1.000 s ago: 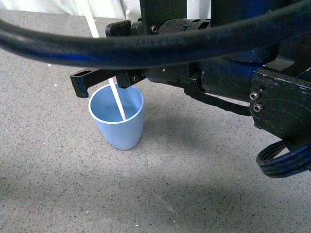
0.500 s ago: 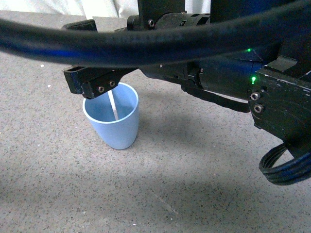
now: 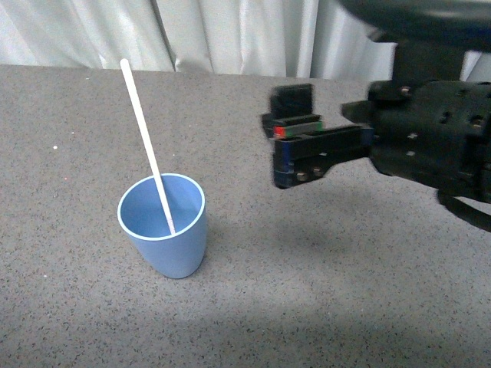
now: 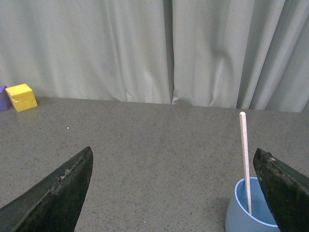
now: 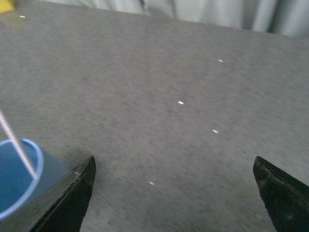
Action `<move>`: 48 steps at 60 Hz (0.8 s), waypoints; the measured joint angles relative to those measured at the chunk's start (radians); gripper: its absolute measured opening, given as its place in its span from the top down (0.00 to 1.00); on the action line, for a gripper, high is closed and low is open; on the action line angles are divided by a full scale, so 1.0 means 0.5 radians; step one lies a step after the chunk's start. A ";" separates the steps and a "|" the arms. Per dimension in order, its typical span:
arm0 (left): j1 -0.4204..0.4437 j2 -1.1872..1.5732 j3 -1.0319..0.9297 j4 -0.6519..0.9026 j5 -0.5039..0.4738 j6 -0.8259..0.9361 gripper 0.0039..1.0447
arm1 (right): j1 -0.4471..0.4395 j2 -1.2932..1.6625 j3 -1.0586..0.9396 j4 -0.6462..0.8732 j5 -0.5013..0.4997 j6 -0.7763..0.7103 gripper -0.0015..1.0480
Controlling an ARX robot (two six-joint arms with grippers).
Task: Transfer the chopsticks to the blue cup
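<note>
My left gripper (image 4: pixel 174 151) hangs spread and empty. The chopsticks (image 3: pixel 144 138) stand in the blue cup (image 3: pixel 173 257), leaning on its rim. Further right, my right gripper (image 3: pixel 295 134) is released, holding nothing. I'd draw it away level, well clear of the stick's top.

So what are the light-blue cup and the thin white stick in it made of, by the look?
The light-blue tapered cup looks like matte plastic: even colour, thin paler rim, no gloss. The thin cream-white stick leaning inside could be plastic or pale wood; its smooth, uniform surface leaves that open.
</note>
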 joint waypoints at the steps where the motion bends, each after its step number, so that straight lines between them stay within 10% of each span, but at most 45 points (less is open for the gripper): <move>1: 0.000 0.000 0.000 0.000 0.000 0.000 0.06 | -0.027 -0.027 -0.021 -0.027 0.033 -0.010 0.09; 21: 0.000 0.000 0.000 0.000 0.000 0.000 0.06 | -0.404 -0.615 -0.392 -0.153 0.455 -0.246 0.09; 30: 0.000 -0.002 0.000 0.000 0.001 0.000 0.06 | -0.474 -0.649 -0.675 0.759 0.522 -0.234 0.33; 48: 0.000 0.000 0.000 0.000 0.001 0.000 0.06 | -0.604 -1.127 -0.893 0.606 0.393 -0.233 0.81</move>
